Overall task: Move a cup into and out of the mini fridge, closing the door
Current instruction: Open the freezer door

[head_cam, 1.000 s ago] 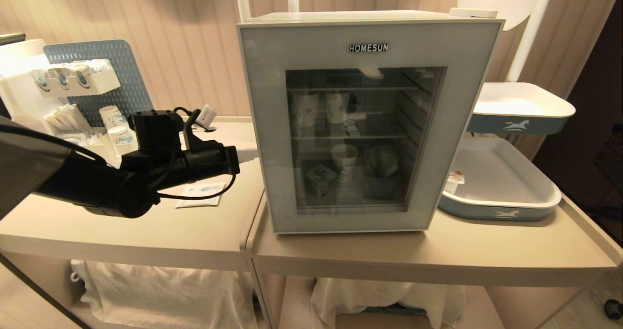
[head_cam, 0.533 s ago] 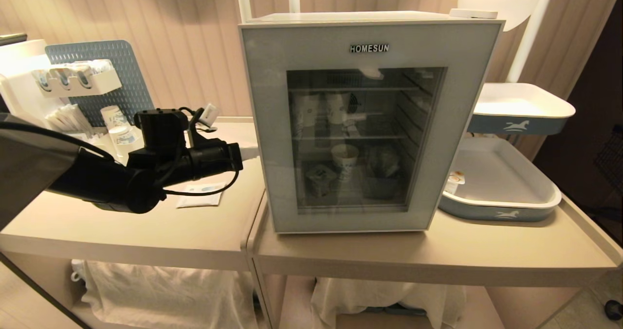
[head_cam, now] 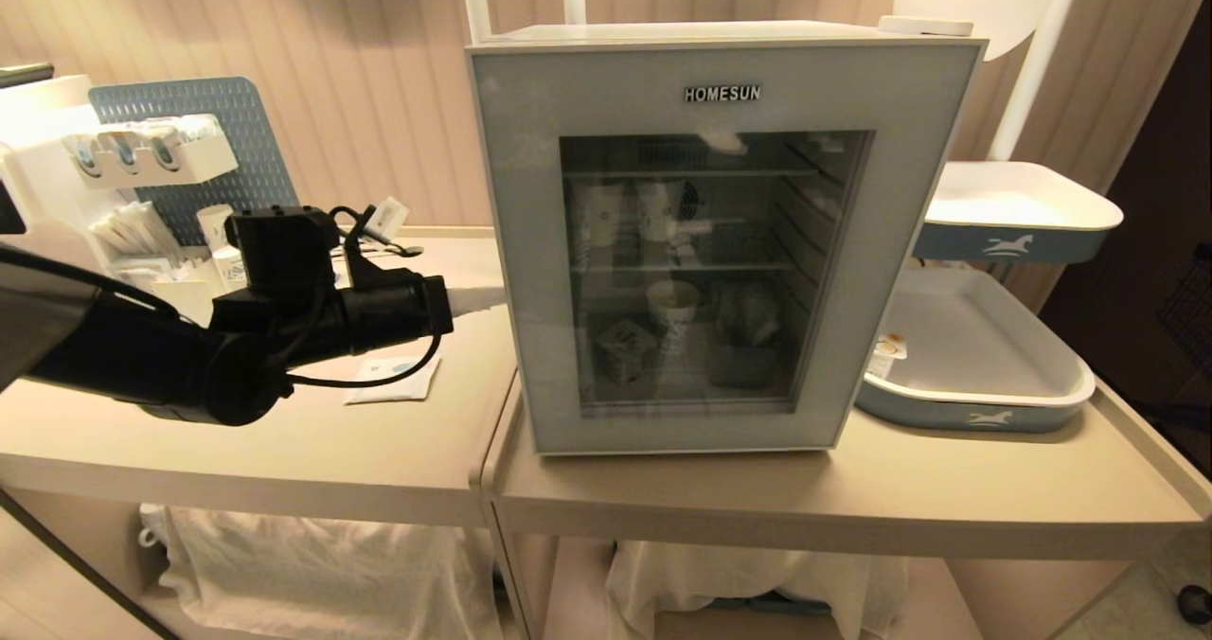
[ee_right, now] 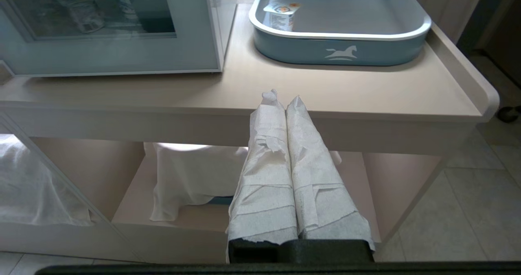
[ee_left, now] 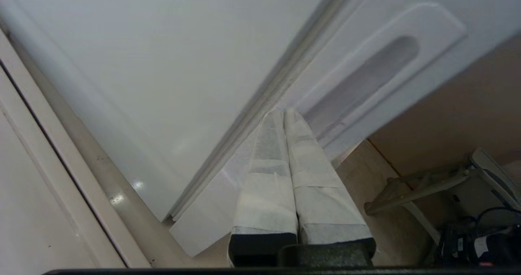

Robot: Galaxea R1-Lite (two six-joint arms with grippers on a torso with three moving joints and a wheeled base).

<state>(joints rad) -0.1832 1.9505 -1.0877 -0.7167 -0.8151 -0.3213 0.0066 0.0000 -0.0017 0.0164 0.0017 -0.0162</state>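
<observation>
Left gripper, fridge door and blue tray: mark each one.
left gripper (ee_left: 283, 113), left wrist view, at the shut fingertips.
fridge door (head_cam: 530, 242), head view, on its grey frame.
blue tray (ee_right: 340, 53), right wrist view, on its front wall.

Left gripper (ee_left: 283, 113) fingers pressed together, tips at mini fridge (head_cam: 516, 242) side; right gripper (ee_right: 285, 98) likewise closed, parked.

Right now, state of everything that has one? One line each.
door: shut against the mini fridge.
left hand: shut, empty, tips at the fridge's side by the recessed handle.
right hand: shut, empty, parked in front of the table edge.
blue tray: holds one small sealed tub, upright.
paper cup: upright inside the fridge.
</observation>
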